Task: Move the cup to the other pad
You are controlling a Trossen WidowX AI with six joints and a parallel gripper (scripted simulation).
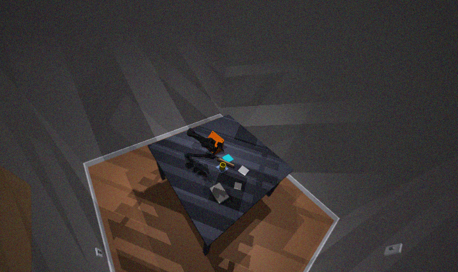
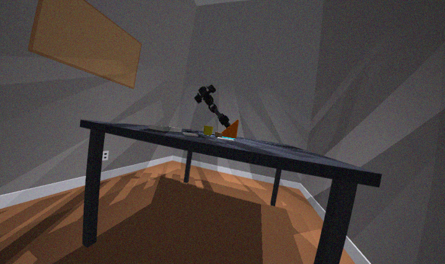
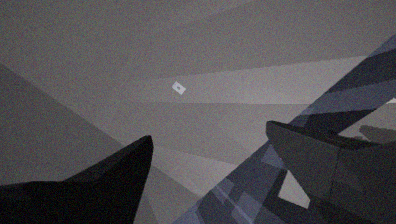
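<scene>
Held wide apart and gripping nothing, the jaws of the gripper (image 2: 205, 92) ride high above the dark striped worktop (image 1: 197, 205), while the small yellow cylindrical cup (image 1: 222, 165) stands on its blue pad (image 1: 222, 168), with the flat cyan pad (image 1: 228, 158) near at 1 o'clock.

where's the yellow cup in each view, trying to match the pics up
Top: the yellow cup stands near the table's middle, on a blue pad, just below-left of the cyan pad.
Exterior: it stands on the far part of the tabletop, left of the orange wedge.
Wrist: not in view; only the open pincer, wall and table edge.
Shared landmark: the orange wedge.
</scene>
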